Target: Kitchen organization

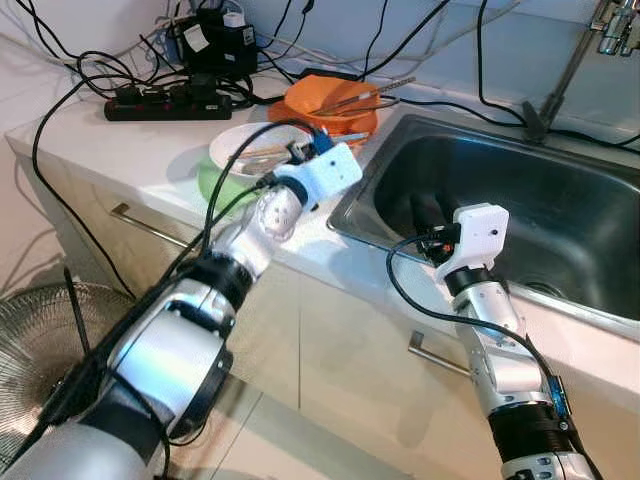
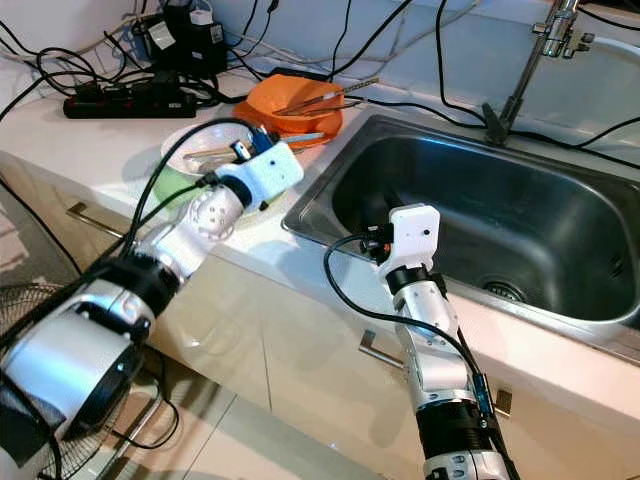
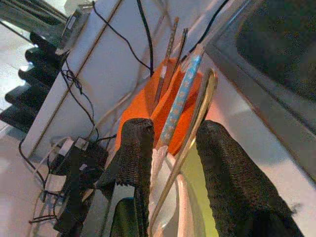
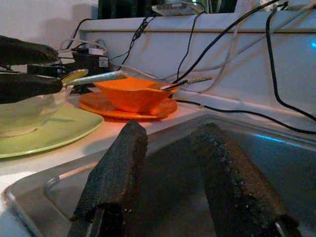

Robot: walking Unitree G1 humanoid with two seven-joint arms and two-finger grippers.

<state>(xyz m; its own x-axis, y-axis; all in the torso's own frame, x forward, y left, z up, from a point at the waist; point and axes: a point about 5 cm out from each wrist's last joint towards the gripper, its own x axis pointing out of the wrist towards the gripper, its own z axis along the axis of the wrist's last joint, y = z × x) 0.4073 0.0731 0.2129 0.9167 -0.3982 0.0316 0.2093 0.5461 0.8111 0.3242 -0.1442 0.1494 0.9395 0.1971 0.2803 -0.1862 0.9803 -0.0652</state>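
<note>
A white bowl (image 1: 240, 146) sits on a green plate (image 1: 214, 185) on the counter, with an orange bowl (image 1: 328, 101) on an orange plate just behind it. Chopsticks (image 1: 366, 94) rest in the orange bowl. My left gripper (image 3: 173, 133) hovers over the white bowl, open. A metal spoon (image 3: 198, 106) and a blue-patterned handle (image 3: 181, 94) run between its fingers towards the orange bowl. My right gripper (image 4: 170, 131) is open and holds nothing. It hangs over the steel sink (image 1: 560, 215) near the left wall.
A black power strip (image 1: 168, 101) and tangled cables lie at the counter's back left. The faucet (image 1: 603, 28) stands behind the sink. Cabinet handles (image 1: 438, 356) sit below the counter edge. A floor fan (image 1: 38, 330) stands at lower left.
</note>
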